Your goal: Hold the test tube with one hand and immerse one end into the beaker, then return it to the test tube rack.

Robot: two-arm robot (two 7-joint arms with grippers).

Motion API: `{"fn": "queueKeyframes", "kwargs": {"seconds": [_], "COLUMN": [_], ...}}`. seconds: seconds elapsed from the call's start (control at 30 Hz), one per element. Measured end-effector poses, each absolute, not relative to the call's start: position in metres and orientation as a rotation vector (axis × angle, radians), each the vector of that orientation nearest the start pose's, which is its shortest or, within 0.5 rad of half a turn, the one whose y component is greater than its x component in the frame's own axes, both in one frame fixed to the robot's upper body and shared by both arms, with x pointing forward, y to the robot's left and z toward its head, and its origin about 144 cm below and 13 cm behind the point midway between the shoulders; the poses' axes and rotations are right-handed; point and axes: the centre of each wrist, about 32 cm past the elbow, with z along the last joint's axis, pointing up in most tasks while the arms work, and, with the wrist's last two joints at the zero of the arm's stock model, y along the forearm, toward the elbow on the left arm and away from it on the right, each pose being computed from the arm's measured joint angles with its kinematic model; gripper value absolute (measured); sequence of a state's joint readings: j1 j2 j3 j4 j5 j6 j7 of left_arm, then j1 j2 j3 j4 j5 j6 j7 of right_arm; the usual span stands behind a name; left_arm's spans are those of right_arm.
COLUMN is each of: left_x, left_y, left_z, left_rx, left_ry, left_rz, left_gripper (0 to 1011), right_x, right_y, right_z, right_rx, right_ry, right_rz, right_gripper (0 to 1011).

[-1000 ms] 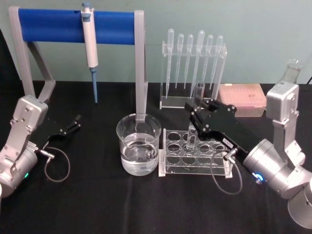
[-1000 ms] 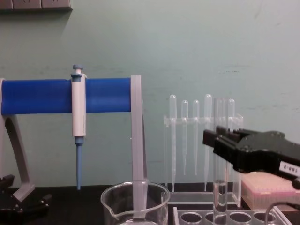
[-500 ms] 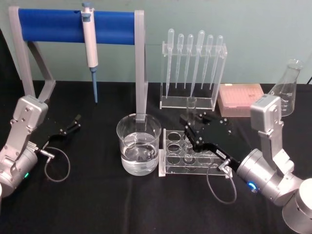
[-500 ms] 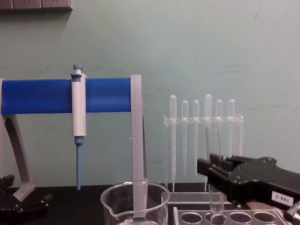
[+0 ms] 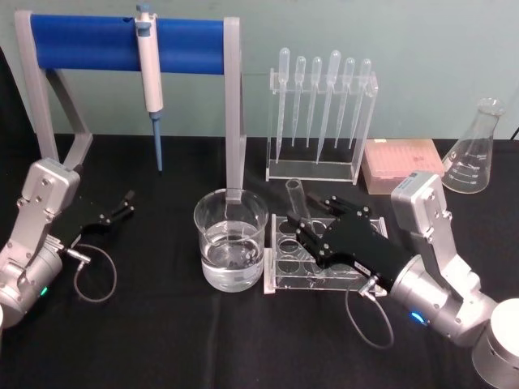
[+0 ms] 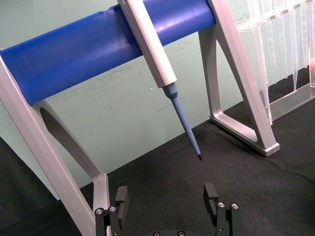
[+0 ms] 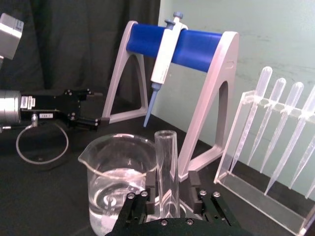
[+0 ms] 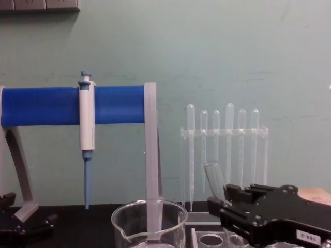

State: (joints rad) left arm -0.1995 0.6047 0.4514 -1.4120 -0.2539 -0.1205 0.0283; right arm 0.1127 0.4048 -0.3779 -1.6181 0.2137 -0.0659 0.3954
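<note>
The head camera looks steeply down over the black counter (image 5: 162, 340). The chest camera sits low, facing level across it. Both share the wide clear glass beaker (image 5: 230, 240) (image 8: 149, 225), which the right wrist camera sees close up.

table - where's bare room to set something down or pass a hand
Bare black cloth runs along the front edge of the table, ahead of the beaker, and between the beaker and the parked left claw. It is crowded on the right: the right claw is letting go of the test tube in the tube rack.

A pale green wall (image 8: 232, 46) stands behind a table covered in black cloth (image 5: 162, 340)
</note>
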Motion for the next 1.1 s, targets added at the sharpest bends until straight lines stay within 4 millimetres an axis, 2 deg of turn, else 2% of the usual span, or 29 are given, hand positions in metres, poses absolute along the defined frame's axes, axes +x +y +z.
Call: {"fn": "queueKeyframes", "kwargs": {"seconds": [0.03,0.13,0.27,0.33,0.43,0.5,0.57,0.67,0.73,0.9,1.1], "left_x": [0.489,0.489,0.489,0.489,0.489,0.489,0.489,0.489,0.489,0.489,0.489], "left_y": [0.31,0.31,0.31,0.31,0.31,0.31,0.31,0.31,0.31,0.31,0.31], "left_z": [1.14,1.14,1.14,1.14,1.14,1.14,1.14,1.14,1.14,1.14,1.14], "left_rx": [0.304,0.304,0.304,0.304,0.304,0.304,0.304,0.304,0.304,0.304,0.304], "left_ry": [-0.285,-0.285,-0.285,-0.285,-0.285,-0.285,-0.285,-0.285,-0.285,-0.285,-0.285], "left_rz": [1.248,1.248,1.248,1.248,1.248,1.248,1.248,1.248,1.248,1.248,1.248], "left_gripper": [1000,1000,1000,1000,1000,1000,1000,1000,1000,1000,1000], "right_x": [0.468,0.46,0.447,0.435,0.428,0.427,0.426,0.429,0.436,0.449,0.458], "right_y": [-0.228,-0.232,-0.24,-0.249,-0.26,-0.263,-0.278,-0.288,-0.298,-0.304,-0.303], "right_z": [1.17,1.17,1.172,1.174,1.176,1.176,1.173,1.167,1.156,1.131,1.108], "right_rx": [-0.105,-0.12,-0.145,-0.17,-0.183,-0.183,-0.176,-0.167,-0.156,-0.132,-0.134], "right_ry": [-0.196,-0.186,-0.171,-0.157,-0.149,-0.146,-0.148,-0.159,-0.169,-0.178,-0.16], "right_rz": [-0.801,-0.814,-0.835,-0.861,-0.902,-0.921,-1.017,-1.1,-1.188,-1.301,-1.335], "right_gripper": [430,488,656,691,809,846,899,978,1002,1002,1002]}}
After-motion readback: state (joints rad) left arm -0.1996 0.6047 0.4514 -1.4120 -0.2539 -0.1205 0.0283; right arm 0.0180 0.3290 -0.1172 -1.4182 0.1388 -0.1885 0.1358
